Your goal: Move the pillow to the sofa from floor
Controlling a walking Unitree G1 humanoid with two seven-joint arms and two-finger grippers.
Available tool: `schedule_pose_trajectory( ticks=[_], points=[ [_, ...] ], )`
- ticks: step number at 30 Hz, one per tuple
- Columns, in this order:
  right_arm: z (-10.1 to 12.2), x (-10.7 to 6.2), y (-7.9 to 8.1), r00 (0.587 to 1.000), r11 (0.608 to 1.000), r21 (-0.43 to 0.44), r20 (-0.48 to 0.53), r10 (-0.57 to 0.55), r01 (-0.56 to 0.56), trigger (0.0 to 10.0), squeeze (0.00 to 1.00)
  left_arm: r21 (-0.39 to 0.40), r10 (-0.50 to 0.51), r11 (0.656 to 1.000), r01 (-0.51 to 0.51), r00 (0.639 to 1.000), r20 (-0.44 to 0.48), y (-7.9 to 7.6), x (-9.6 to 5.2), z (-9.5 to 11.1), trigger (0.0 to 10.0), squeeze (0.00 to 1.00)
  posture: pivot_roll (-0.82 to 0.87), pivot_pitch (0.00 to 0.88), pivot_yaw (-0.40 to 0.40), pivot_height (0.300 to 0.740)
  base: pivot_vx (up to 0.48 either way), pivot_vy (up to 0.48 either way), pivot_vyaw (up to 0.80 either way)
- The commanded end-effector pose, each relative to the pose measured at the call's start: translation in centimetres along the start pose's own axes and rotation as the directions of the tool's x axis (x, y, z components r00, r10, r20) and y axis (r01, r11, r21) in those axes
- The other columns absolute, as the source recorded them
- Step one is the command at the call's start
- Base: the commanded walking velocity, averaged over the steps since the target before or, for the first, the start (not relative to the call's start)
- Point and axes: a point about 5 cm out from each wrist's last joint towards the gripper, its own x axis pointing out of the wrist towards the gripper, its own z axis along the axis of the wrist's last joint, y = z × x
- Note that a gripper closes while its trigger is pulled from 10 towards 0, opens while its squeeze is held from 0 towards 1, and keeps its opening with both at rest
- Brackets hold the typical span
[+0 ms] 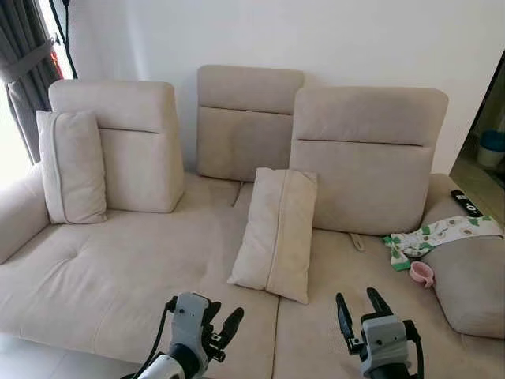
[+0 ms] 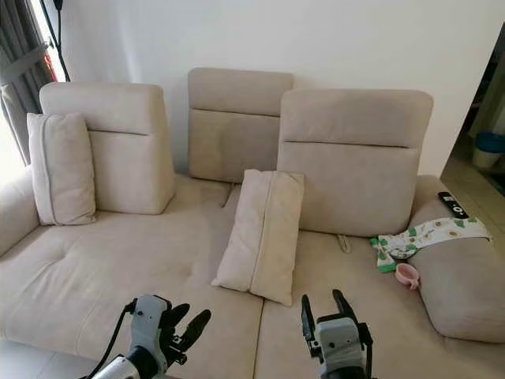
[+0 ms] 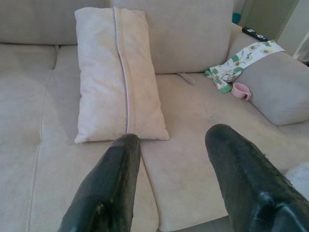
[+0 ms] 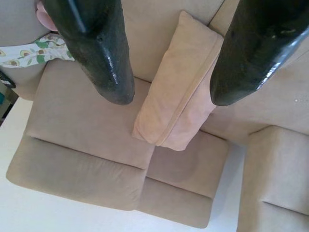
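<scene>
Our left gripper [image 1: 223, 329] and right gripper [image 1: 357, 307] both spread open, empty, above the beige sofa [image 1: 118, 276], pillow [image 1: 274, 233] propped against its backrest, white wall [image 1: 355, 39] behind.

The left gripper [image 1: 223, 328] is raised low in front of the body, its silver wrist angled inward, the two black fingers [image 3: 108, 186] spread apart and pointing forward and to the right. The right gripper [image 1: 360, 309] is higher than it and well apart from it, wrist upright, its fingers [image 4: 99, 53] parted and pointing straight ahead.
</scene>
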Motion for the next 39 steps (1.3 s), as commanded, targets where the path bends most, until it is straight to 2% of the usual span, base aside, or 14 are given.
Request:
schedule_pose_trajectory(
  ticks=[1,5,39],
  points=[
    [-0.43,-0.31,0.19,1.0,1.0,0.014,-0.023,0.013,-0.013,10.0,0.0,-0.008,0.012,1.0,-0.012,1.0,-0.019,0.25,-0.34,-0.65,10.0,0.0,0.01,0.0,0.02,0.74,0.0,0.0,0.0],
    [-0.53,-0.37,0.16,0.999,1.0,0.011,-0.027,0.017,-0.017,10.0,0.0,-0.008,0.013,1.0,-0.013,1.0,-0.019,0.26,-0.34,-0.65,10.0,0.0,0.01,0.0,0.019,0.74,0.0,-0.169,0.0],
    [-1.18,-0.46,0.17,0.999,1.0,0.004,-0.041,0.025,-0.025,10.0,0.0,-0.005,-0.007,1.0,0.007,1.0,-0.026,-0.11,-0.26,-0.88,10.0,0.0,0.01,0.0,0.019,0.74,0.0,-0.421,0.0]
  ],
)
